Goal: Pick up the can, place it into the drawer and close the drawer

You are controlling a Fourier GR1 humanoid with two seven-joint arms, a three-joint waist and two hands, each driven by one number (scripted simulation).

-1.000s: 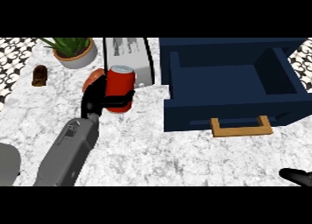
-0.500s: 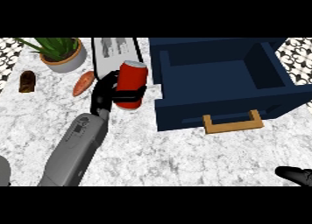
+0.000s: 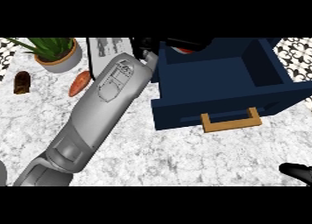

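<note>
can (image 3: pixel 186 49): only a sliver of red and white showing at the drawer's back-left corner, tucked under the black left hand; can't call the long axis or which way it points, too much hidden
left hand (image 3: pixel 179 43): black, up at the top edge over the drawer's rear wall, wrapped on the can as far as visible; fingers mostly hidden, so calling it curled round the can
left forearm (image 3: pixel 97 113): smooth grey shell, runs diagonally from the lower left up to the drawer's back-left corner
drawer (image 3: pixel 214 103): dark navy box, pulled open, square walls, hollow inside looks bare apart from that corner
handle (image 3: pixel 231 122): tan, wood-looking, U-shaped bracket on the drawer front
right hand (image 3: pixel 304 173): black, just poking in at the lower right corner, well apart from the drawer; fingers look straight-ish, holding nothing
counter (image 3: pixel 184 157): white and grey marble pattern, flat
potted plant (image 3: pixel 54 52): spiky green leaves in a round grey-white pot with an orange-tan rim, upper left
carrot-like orange thing (image 3: pixel 79 83): tapered, lying just left of the forearm
small brown object (image 3: pixel 22 82): dark, stubby, far left, can't tell what
backsplash (image 3: pixel 3 46): black and white patterned tile at both upper corners
</note>
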